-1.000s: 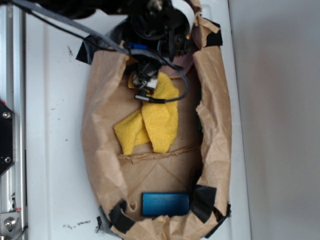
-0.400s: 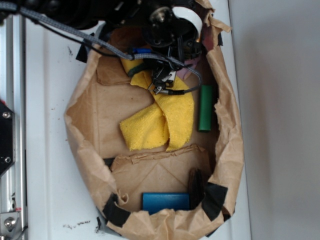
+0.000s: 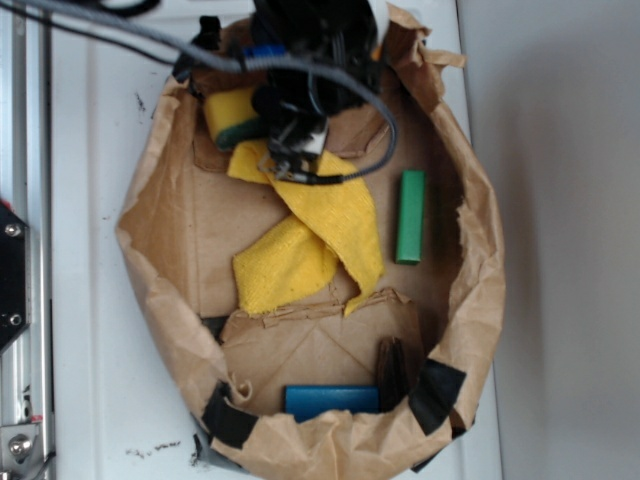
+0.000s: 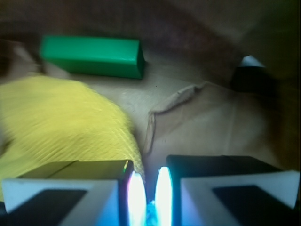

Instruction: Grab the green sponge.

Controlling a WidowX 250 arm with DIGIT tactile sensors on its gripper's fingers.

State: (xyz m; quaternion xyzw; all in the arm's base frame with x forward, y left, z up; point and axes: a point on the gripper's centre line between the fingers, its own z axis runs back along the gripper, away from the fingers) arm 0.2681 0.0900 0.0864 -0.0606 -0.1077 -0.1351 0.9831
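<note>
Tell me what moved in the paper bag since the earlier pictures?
The paper bag opened wider, so the green sponge and the green block came into view. The yellow cloth got dragged and stretched out under the gripper, whose jaws look nearly shut in the wrist view. The blue block stayed at the bottom. The sponge is not grabbed yet.
</note>
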